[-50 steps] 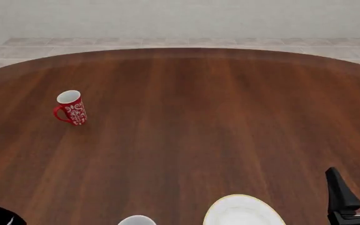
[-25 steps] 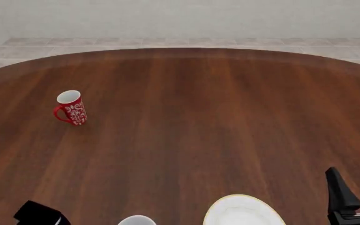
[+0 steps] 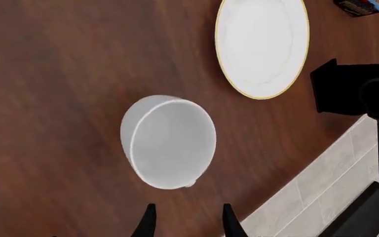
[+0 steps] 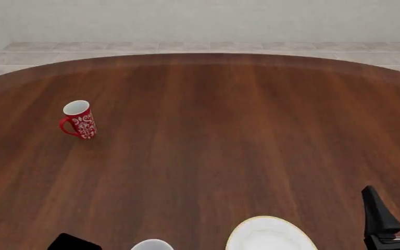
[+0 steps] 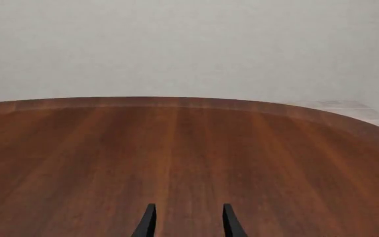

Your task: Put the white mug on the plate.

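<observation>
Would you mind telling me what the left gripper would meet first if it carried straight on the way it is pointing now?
Most likely the white mug: in the left wrist view it sits directly ahead of the open left gripper, with nothing in between. The plate lies further on and off to one side. Depth is hard to judge.

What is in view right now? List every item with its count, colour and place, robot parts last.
white mug: one, plain white, upright on the table at its near edge, left of the plate.
plate: one, white with a thin gold rim, near edge, bare.
red mug: one, red with white pattern, far left of the table.
small object: one, dark with blue, beyond the plate; cut off, cannot identify.
table: one, dark brown wood.
left gripper: one, black, open, above the white mug, not touching.
right gripper: one, black, open, near right, holding nothing.
</observation>
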